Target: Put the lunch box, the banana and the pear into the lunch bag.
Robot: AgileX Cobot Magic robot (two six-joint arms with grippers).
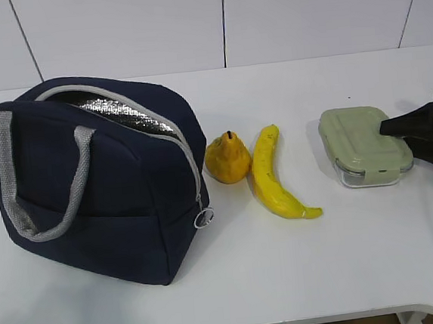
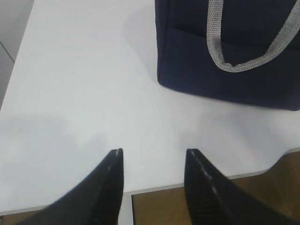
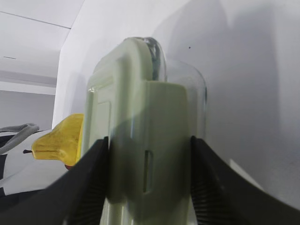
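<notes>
The navy lunch bag (image 1: 89, 181) stands at the left, its zipper open and silver lining showing. To its right lie the pear (image 1: 228, 159) and the banana (image 1: 275, 176), side by side on the table. The green-lidded lunch box (image 1: 363, 145) rests flat at the right. My right gripper (image 1: 396, 135) reaches in from the right edge. In the right wrist view its two fingers press both sides of the lunch box (image 3: 140, 93), with the pear (image 3: 58, 138) beyond. My left gripper (image 2: 154, 152) hangs open and empty over the table's front edge, short of the lunch bag (image 2: 225, 28).
The white table (image 1: 325, 274) ends close in front, with a notch in its front edge (image 2: 150, 190) to the right of the left gripper. A grey handle (image 1: 44, 185) and a ring pull (image 1: 203, 218) hang on the bag's front. A white wall stands behind.
</notes>
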